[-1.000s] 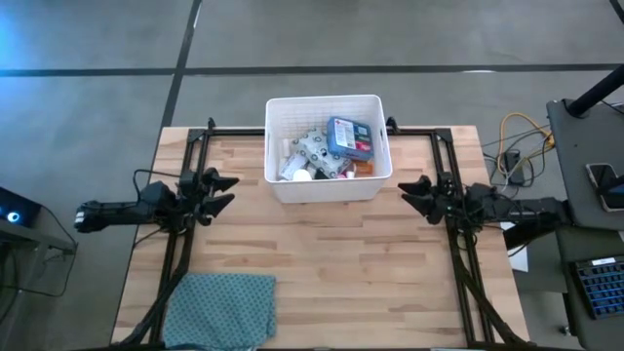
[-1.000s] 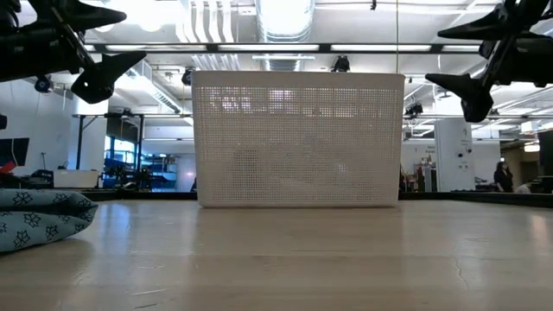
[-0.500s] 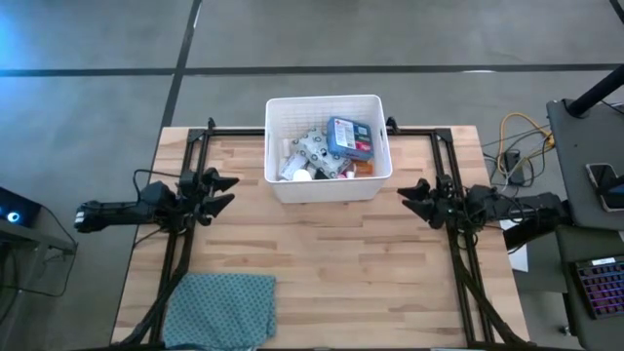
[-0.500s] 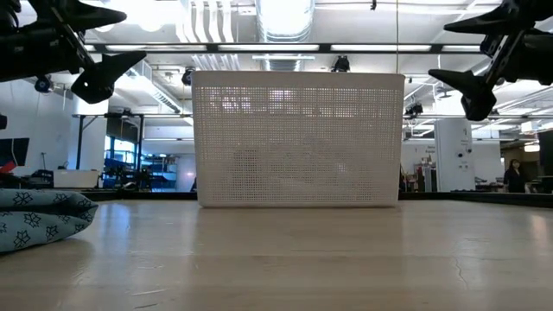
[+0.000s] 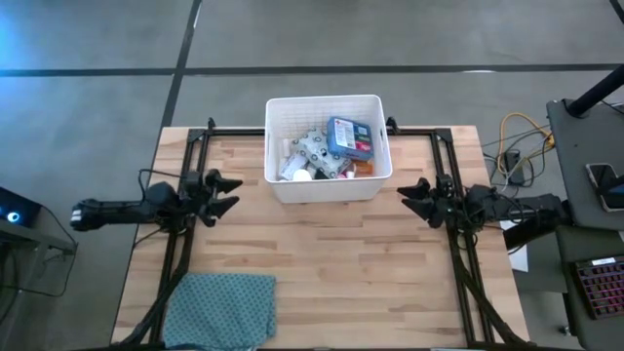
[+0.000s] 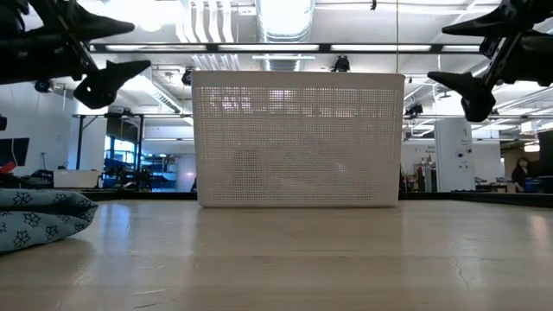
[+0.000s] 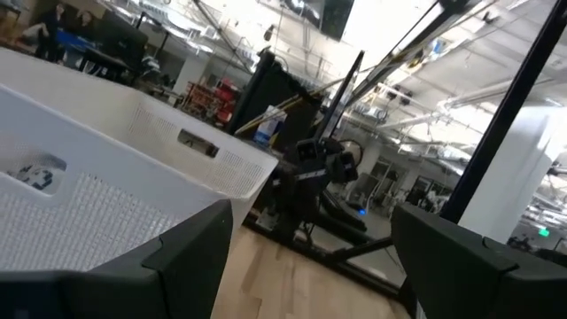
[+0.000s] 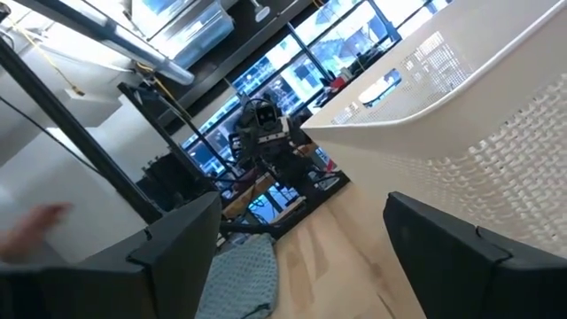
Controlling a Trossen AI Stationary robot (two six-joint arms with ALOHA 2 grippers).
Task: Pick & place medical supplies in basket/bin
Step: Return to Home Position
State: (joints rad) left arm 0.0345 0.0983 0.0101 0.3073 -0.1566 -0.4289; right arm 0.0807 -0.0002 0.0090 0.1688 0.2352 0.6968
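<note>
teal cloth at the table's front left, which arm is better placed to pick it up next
Left, probably. The teal cloth lies on the side of the left gripper, nearer it; the right gripper hangs across the table. Both are open and empty.

The wooden desk carried a white slotted bin at the middle of one long edge. A folded teal patterned cloth lay by the opposite left corner.

So the right gripper has its two fingers spread wide over the wooden table. The white bin is close by at about 2 o'clock, just its perforated wall and rim showing. The left arm sits dead ahead at 12, with the teal cloth around 11.
</note>
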